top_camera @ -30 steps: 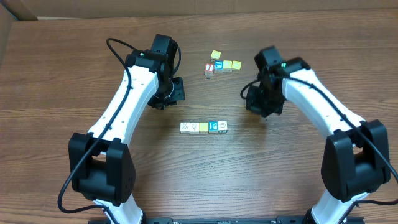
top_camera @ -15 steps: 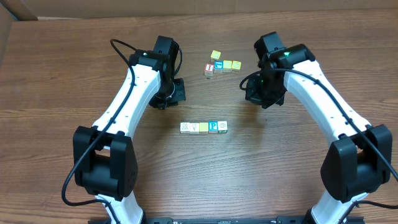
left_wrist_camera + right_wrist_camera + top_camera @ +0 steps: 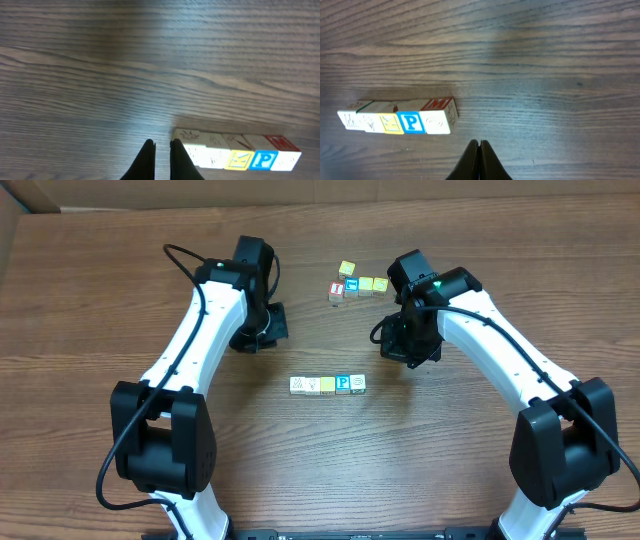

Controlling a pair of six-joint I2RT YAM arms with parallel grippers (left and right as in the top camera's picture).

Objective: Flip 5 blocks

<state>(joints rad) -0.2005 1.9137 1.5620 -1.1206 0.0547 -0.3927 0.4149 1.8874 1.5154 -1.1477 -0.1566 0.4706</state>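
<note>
Row of five blocks [image 3: 327, 384] hasn't budged in the last second. It sits in the middle of the counter [image 3: 90, 430], cubes touching side by side, blue P block [image 3: 411, 122] fourth. Right hand [image 3: 479, 145], pressed together and empty, slid slightly inward at about 2 o'clock of the row. Left hand [image 3: 160, 147], also pressed together and empty, drifted out toward 10 o'clock. Spare cluster [image 3: 357, 284] at 12 is untouched. Probably repositioning between flips; overhead is too coarse to tell which faces are turned.

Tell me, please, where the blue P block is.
Overhead, the blue P block sits fourth from the left in the near row, between the yellow block and the rightmost cream block.
</note>
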